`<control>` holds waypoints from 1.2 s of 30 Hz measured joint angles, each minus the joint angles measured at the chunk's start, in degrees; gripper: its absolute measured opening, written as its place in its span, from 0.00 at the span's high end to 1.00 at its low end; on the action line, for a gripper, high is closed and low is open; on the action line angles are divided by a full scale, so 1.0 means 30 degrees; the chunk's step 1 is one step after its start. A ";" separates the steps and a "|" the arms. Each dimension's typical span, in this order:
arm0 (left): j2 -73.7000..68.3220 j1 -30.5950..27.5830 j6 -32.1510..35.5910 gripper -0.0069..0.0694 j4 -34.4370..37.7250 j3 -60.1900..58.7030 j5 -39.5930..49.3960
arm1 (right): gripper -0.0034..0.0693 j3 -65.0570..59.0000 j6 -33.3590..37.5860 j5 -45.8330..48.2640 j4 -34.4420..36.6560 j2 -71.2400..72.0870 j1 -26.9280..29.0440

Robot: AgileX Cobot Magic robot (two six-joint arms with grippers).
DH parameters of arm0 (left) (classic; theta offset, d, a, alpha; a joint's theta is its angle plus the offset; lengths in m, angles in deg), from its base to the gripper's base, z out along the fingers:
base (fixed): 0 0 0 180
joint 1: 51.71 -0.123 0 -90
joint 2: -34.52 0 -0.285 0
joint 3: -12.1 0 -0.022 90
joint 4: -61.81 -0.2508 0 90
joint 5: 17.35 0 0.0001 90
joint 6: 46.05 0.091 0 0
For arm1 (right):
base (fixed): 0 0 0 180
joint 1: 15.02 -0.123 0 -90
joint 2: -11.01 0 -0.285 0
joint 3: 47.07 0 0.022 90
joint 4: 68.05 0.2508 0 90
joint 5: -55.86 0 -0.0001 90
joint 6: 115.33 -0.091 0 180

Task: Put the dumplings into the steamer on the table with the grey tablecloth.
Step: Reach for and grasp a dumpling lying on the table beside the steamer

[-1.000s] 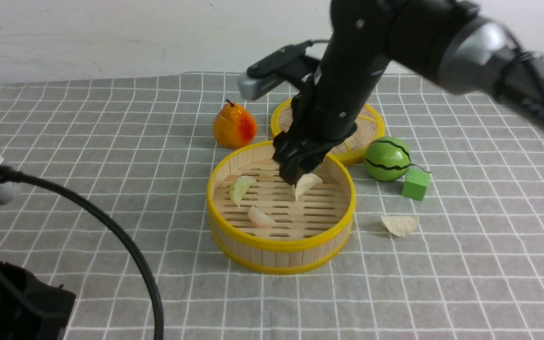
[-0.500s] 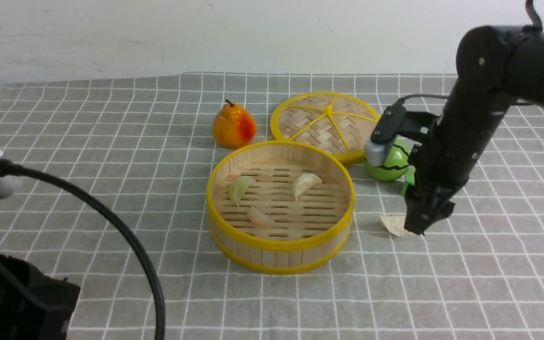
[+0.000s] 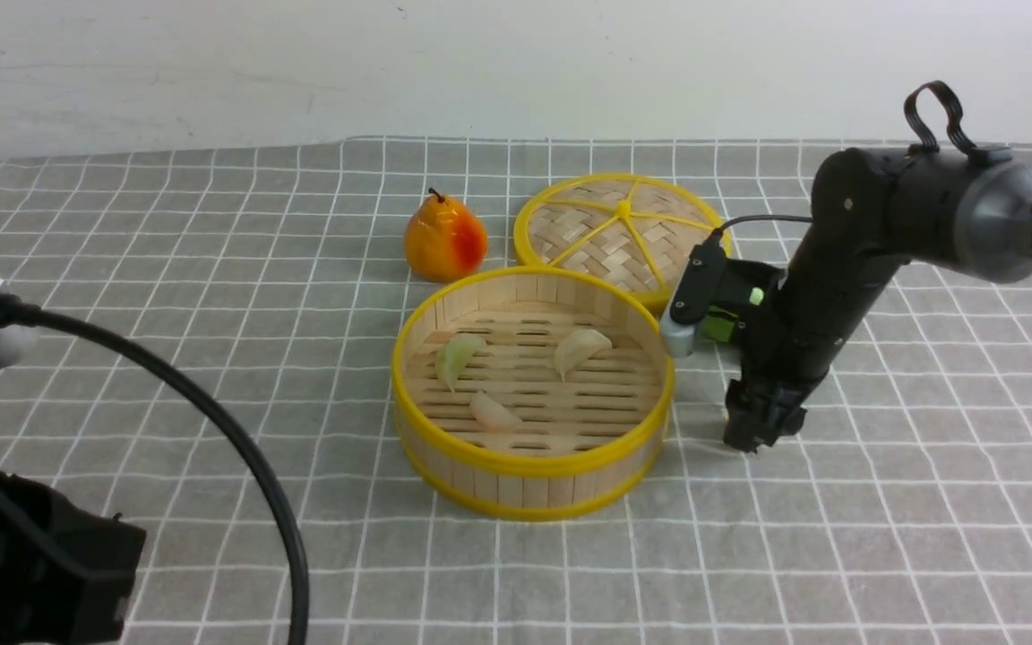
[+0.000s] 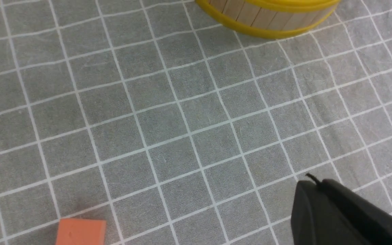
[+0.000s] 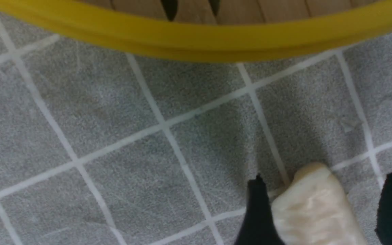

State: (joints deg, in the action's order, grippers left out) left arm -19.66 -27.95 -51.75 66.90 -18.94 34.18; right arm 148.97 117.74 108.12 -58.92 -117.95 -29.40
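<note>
Three of the dumplings [image 3: 492,412] lie on the slat floor inside the steamer [image 3: 529,468], apart from each other. One more dumpling [image 5: 313,211] lies outside on the grey tablecloth [image 3: 211,296], just beside the steamer on the robot's right side. The right gripper [image 3: 752,437] is down at the cloth with its two black fingers [image 5: 259,214] open, one on each side of that dumpling (one finger touches it, and the other has a small gap). It is not squeezing the dumpling yet. The left gripper [image 4: 318,204] is closed, and it hangs over bare cloth at the near left part of the table [image 3: 928,555], away from the steamer. A flat woven lid [image 3: 616,231] with yellow spokes lies just behind the steamer. An orange and red pear [image 3: 444,240] stands just left of the lid. A small orange block [image 4: 80,232] lies on the cloth near the left gripper
</note>
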 joint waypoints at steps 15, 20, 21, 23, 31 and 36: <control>0.0000 0.0000 0.0000 0.89 -0.0281 0.0000 -0.0021 | 0.70 0.0000 0.0000 0.0985 -0.1059 -0.0042 0.0000; 0.0000 0.0000 0.0000 0.89 -0.0281 0.0000 -0.0021 | 0.97 0.0135 -0.0184 0.1958 -0.1203 0.0736 0.0000; 0.0000 0.0000 0.0000 0.88 -0.0281 0.0000 -0.0021 | 0.97 0.0250 -0.0392 0.2124 -0.1203 0.0887 0.0000; 0.0000 0.0000 0.0000 0.88 -0.0298 0.0000 -0.0021 | 0.98 0.0711 -0.1315 0.2383 -0.1149 0.1365 0.0000; 0.0000 0.0000 0.0000 0.88 -0.0298 0.0000 -0.0057 | 0.98 0.1529 -0.3829 0.4076 -0.1064 0.1901 0.0000; 0.0000 0.0000 0.0000 0.88 -0.0298 0.0000 -0.0015 | 0.90 0.1529 -0.3914 0.4377 -0.1064 0.1453 0.0000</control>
State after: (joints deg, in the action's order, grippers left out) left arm -19.66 -27.95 -51.75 66.01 -18.94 34.14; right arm 153.55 106.00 121.25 -62.11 -113.60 -29.40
